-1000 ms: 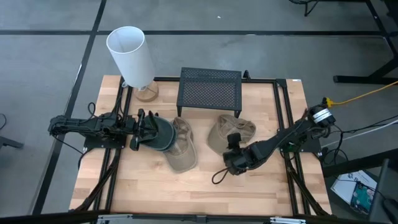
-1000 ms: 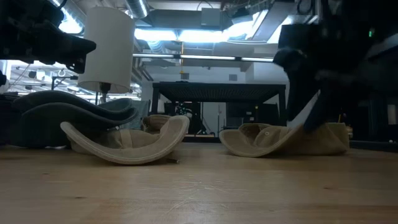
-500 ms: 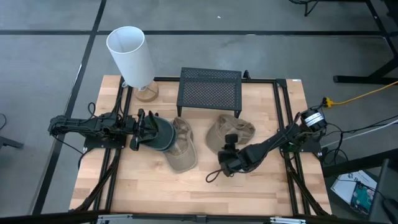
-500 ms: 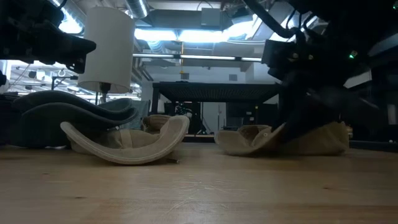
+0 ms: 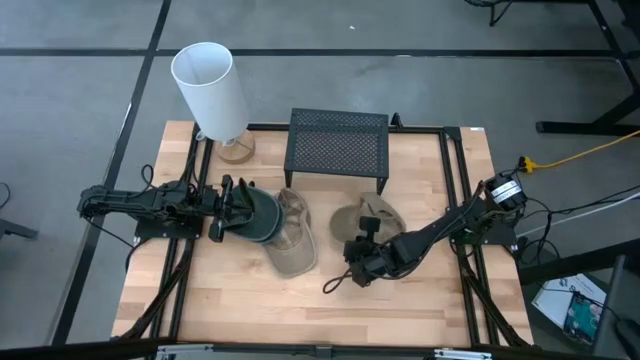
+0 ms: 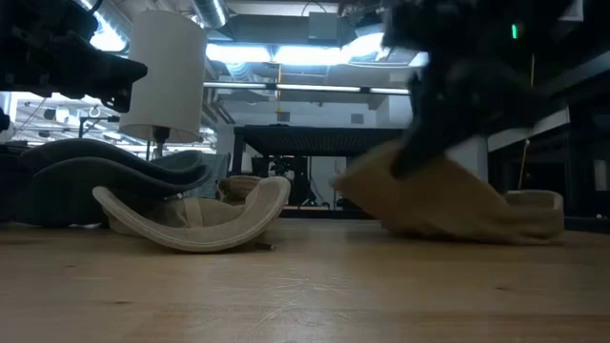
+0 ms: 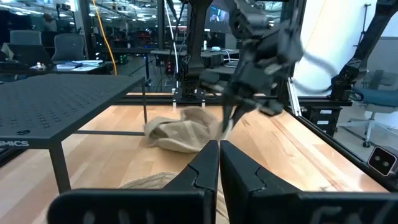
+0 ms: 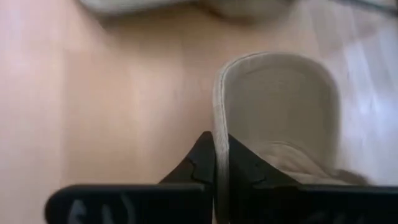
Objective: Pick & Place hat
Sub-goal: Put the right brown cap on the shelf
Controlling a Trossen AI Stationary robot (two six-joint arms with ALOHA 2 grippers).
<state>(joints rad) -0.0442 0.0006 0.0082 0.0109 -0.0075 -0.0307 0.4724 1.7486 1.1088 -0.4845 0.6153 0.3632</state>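
Pinching tan hat [image 5: 372, 222] brim, right end effector [image 5: 357, 264] clenched on it, brim lifted off table [image 5: 420, 300]

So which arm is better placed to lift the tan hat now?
The right: its fingers are shut on the tan hat's brim. The left gripper rests shut beside the dark cap.

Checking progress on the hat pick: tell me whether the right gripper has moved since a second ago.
Yes. In the high view the right gripper, shut on the tan hat, has shifted toward the left arm's side.
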